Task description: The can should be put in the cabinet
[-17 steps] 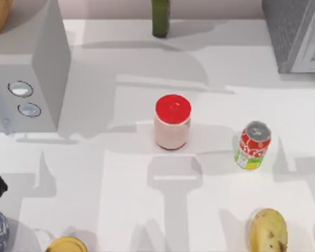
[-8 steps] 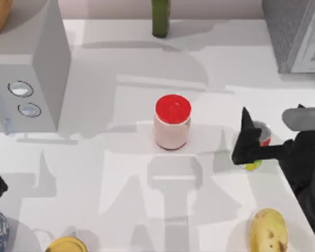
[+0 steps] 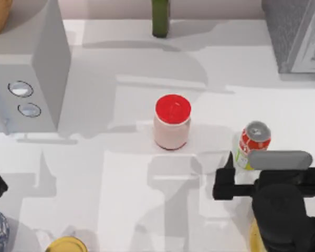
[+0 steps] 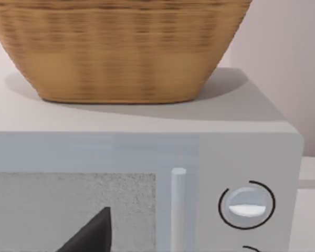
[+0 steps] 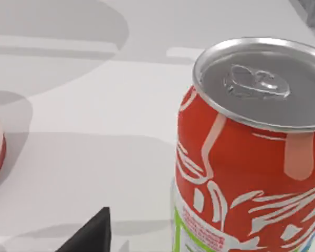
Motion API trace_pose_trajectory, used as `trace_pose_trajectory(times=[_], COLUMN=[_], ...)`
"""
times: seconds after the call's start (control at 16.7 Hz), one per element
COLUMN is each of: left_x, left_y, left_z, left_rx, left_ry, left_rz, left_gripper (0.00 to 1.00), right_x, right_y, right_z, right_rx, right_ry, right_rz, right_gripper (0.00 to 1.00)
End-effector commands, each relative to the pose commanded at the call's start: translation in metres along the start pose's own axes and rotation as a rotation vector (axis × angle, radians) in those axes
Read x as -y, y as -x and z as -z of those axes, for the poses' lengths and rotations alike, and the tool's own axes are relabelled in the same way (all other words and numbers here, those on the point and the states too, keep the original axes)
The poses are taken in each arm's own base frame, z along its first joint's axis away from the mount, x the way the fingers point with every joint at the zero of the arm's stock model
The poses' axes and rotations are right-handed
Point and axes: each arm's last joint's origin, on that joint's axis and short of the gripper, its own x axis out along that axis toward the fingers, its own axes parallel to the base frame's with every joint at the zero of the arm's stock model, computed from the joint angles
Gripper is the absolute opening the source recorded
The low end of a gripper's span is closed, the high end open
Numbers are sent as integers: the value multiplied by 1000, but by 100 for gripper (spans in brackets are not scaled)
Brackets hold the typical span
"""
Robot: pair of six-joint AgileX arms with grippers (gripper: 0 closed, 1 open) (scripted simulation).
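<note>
No legible text, brand, number or sign found. The can (image 5: 252,157), just ahead of the right tool (image 3: 241,176), carries white swirled lettering on its red label and fine print on the green band; neither can be read.

The can (image 3: 254,142) stands right of the jar (image 3: 172,122), the cabinet (image 3: 294,34) behind it.

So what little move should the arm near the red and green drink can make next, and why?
Probably ease the right gripper forward so its fingers come either side of the small red and lime-green drink can with the silver top. The can stands upright on the white table, ungrasped, just beyond the gripper, with the dark grey speckled cabinet farther back.
</note>
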Motion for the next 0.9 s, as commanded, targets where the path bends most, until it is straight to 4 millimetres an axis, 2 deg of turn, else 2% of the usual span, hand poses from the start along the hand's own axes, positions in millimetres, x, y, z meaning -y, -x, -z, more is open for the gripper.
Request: trace_pose_trajectory(times=[0.42,0.66,0.9], left_x=[0,0,0], left_y=[0,0,0], left_z=[0,0,0], left_rx=[0,0,0], left_ry=[0,0,0], left_rz=[0,0,0], left_gripper=[100,100,100], right_x=[2,1,0], right_y=[-3,-31,-56], right_z=[0,-12,-7], right_rx=[-5,4,6], right_ry=[4,2,4], right_rz=[10,8,11], right_gripper=[100,100,100])
